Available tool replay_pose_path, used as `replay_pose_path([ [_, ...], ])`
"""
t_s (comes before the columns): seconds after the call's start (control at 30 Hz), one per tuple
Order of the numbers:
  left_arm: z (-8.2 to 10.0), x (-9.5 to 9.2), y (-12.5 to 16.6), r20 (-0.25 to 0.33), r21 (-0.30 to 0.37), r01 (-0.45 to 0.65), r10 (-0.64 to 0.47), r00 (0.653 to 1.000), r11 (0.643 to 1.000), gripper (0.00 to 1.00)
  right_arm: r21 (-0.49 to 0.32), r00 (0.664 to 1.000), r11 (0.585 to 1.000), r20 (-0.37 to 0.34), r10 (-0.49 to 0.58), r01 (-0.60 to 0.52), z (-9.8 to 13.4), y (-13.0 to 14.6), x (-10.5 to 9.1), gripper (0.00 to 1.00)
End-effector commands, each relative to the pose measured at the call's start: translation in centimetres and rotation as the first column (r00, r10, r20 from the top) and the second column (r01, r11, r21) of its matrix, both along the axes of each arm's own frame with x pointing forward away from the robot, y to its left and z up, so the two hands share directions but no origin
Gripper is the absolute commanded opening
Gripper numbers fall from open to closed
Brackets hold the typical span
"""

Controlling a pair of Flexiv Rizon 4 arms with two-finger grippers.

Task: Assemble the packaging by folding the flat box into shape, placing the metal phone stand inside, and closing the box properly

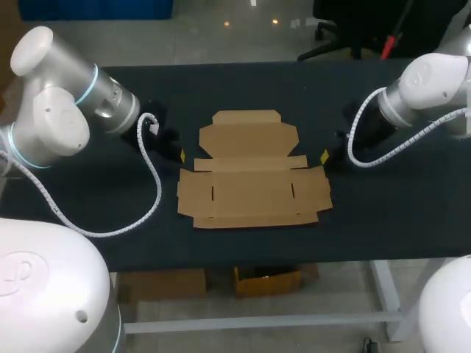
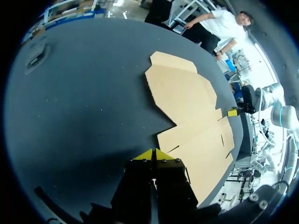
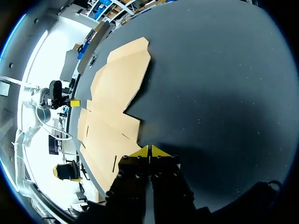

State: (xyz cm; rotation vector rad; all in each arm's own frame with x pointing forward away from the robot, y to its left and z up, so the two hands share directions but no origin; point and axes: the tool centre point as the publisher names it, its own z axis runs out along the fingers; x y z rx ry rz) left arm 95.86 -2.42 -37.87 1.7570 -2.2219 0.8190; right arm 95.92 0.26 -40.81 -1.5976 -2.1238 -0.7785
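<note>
**Item: flat box (image 1: 254,180), unfolded, lying flat at the middle of the black table (image 1: 383,213), no panel raised.**

The left gripper (image 2: 153,153) sits low just beside the sheet's left edge and the right gripper (image 3: 149,150) just beside its right edge. Each has its yellow tips pressed together with nothing between them. Risk, as judged: closed tips cannot pinch a flap, and a push at an edge lying flush on the table may slide the whole sheet rather than lift it. Uneven pushes from the two sides could skew it or bend it off its creases. Not located: the metal phone stand appears in no view. Whether either gripper touches cardboard or table cannot be told. Crease lines are faint; only the slots show plainly.
</note>
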Motion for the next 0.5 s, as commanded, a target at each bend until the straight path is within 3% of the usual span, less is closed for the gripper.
replay_pose_path([
  [0.03,-0.6,-0.2,-0.1,0.010,-0.005,-0.004,0.004,1.000,1.000,0.00,0.017,1.000,1.000,0.005,0.008,-0.008,-0.5,0.2,0.5,0.00],
  [0.5,-1.8,1.4,-0.4,0.015,-0.017,-0.020,0.020,1.000,1.000,0.00,0.041,0.999,0.999,0.042,0.017,-0.019,-0.3,0.6,1.6,0.00],
])
